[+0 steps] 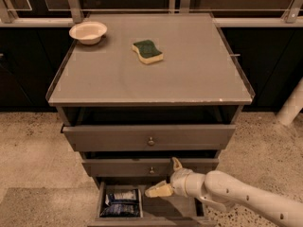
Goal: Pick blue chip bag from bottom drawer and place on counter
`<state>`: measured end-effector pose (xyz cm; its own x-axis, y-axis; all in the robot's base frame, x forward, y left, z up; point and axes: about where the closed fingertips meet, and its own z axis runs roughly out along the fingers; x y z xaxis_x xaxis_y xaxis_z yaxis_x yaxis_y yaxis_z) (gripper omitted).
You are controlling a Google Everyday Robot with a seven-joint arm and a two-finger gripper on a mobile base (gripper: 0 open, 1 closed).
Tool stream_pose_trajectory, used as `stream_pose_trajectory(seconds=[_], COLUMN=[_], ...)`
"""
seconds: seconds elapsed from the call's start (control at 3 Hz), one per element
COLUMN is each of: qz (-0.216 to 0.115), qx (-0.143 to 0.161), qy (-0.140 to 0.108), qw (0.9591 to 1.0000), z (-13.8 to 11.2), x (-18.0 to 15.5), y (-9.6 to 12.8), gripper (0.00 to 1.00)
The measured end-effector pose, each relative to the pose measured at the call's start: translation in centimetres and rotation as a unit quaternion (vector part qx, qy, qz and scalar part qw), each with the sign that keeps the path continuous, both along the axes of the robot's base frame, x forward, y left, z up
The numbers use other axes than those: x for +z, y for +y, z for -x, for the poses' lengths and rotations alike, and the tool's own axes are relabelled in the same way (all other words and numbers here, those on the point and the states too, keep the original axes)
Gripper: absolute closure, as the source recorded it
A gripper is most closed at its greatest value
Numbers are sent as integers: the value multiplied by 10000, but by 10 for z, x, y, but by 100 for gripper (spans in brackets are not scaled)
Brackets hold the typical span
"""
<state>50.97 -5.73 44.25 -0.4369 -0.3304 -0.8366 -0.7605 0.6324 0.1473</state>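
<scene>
camera view shows you the gripper [161, 177] low over the pulled-out bottom drawer [184, 211], its two fingers spread wide and holding nothing. your blue chip bag [121, 203] lies in the drawer's left end, just left of the lower finger. on the counter [189, 79] sit a sponge [147, 51] and a bowl [88, 32].

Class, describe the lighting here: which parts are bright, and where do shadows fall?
Camera view: the counter is evenly bright; the bowl casts a soft shadow; the bottom drawer lies dim beneath the others, the blue chip bag dark, left of the open claw.
</scene>
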Motion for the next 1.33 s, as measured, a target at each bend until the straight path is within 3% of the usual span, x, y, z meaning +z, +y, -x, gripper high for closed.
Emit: stream_pose_trajectory(seconds=[0.33, 0.67, 1.0, 1.33], qz=[182, 494, 481, 167], qx=[-127, -391, -582, -646], qy=[-163, -418, -348, 13], qw=[9996, 9971, 9965, 9978], z=[8, 32, 60, 69], x=[30, 81, 100, 74], y=[-13, -37, -51, -43], gripper=[0, 0, 0, 0])
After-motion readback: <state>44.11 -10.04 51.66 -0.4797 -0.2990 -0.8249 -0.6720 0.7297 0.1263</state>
